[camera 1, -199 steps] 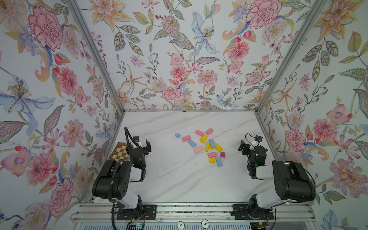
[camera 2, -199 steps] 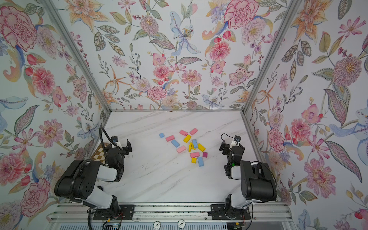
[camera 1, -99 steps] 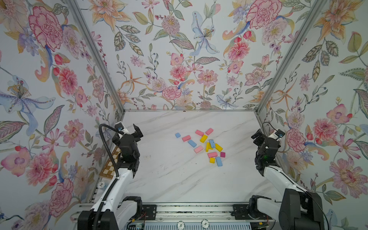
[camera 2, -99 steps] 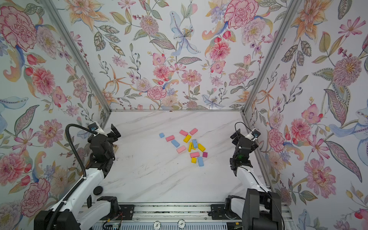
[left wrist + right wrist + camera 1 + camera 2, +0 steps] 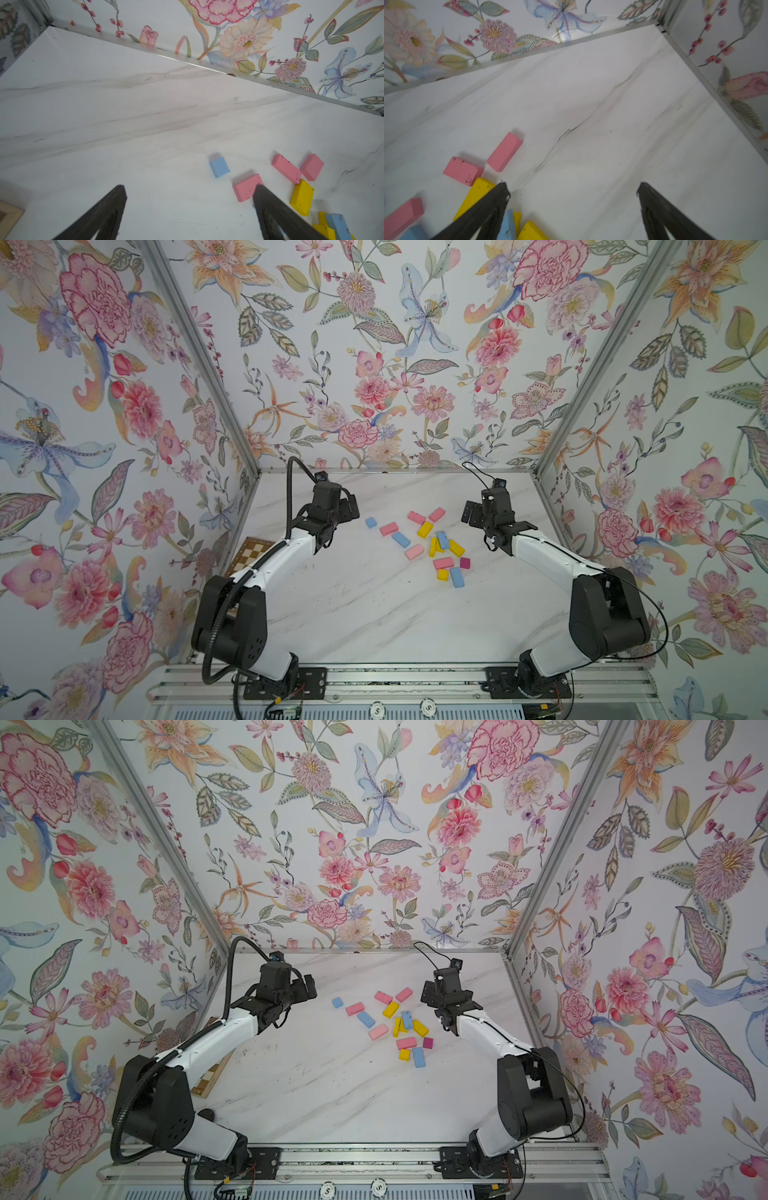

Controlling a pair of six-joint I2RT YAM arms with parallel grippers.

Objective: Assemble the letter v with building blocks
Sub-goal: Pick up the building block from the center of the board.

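Left gripper (image 5: 350,507) and right gripper (image 5: 472,512) have swung forward since a second ago; building blocks (image 5: 414,551) haven't shifted. They lie scattered on the marble table (image 5: 374,614), right of centre, long axes pointing all ways. Middle blue block (image 5: 443,540) overlaps yellow ones; stacking unclear. Grippers flank them, jaws wide apart, holding nothing. Wrist views: one finger (image 5: 270,212) covers a pink block (image 5: 244,188) corner, another (image 5: 483,212) masks a yellow block (image 5: 475,193). Checkered board (image 5: 254,549) sits half hidden behind the left arm (image 5: 282,558).

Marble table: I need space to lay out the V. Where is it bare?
Widest bare patch: the near table between the building blocks and the front rail. A bare strip also runs between blocks and back wall. Crowded: the cluster between left gripper and right gripper.
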